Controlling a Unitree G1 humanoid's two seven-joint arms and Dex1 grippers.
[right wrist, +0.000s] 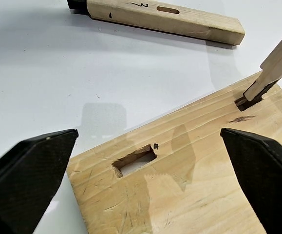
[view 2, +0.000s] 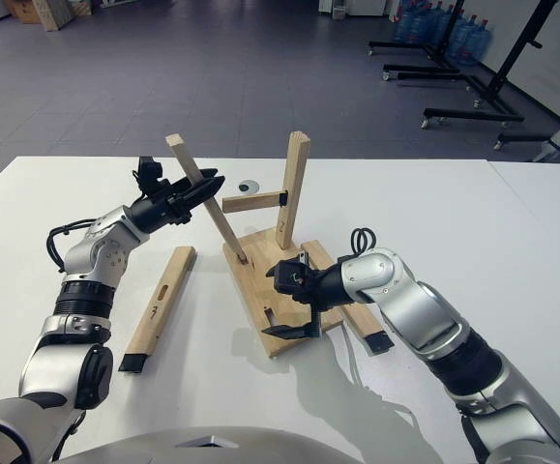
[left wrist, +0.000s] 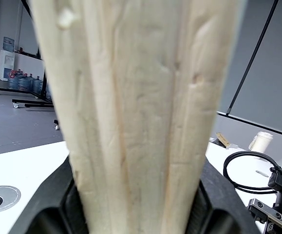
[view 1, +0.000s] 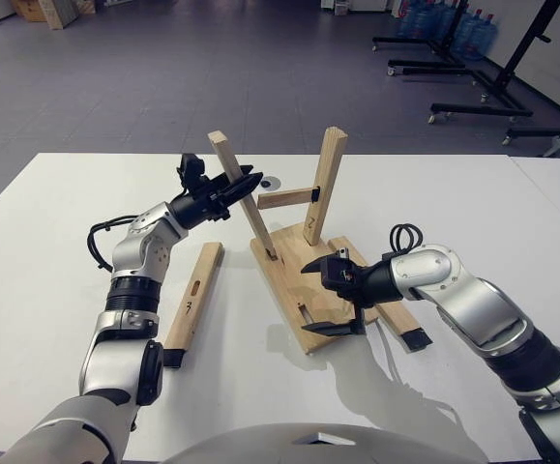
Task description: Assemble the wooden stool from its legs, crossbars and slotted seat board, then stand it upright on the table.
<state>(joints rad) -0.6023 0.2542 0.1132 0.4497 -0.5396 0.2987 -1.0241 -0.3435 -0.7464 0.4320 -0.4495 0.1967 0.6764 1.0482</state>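
The slotted seat board lies flat at the table's centre. Two legs stand in its far slots. The left leg leans to the left, and my left gripper is shut on it near mid-height; this leg stands close up in the left wrist view. The right leg carries a crossbar pointing left. My right gripper hangs open just over the board's near end, above an empty slot. One loose leg lies left of the board, another to its right under my right arm.
A round grey grommet sits in the white table behind the board. Black stands on wheels and water bottles stand on the floor beyond the table's far edge. Bare tabletop stretches to both sides.
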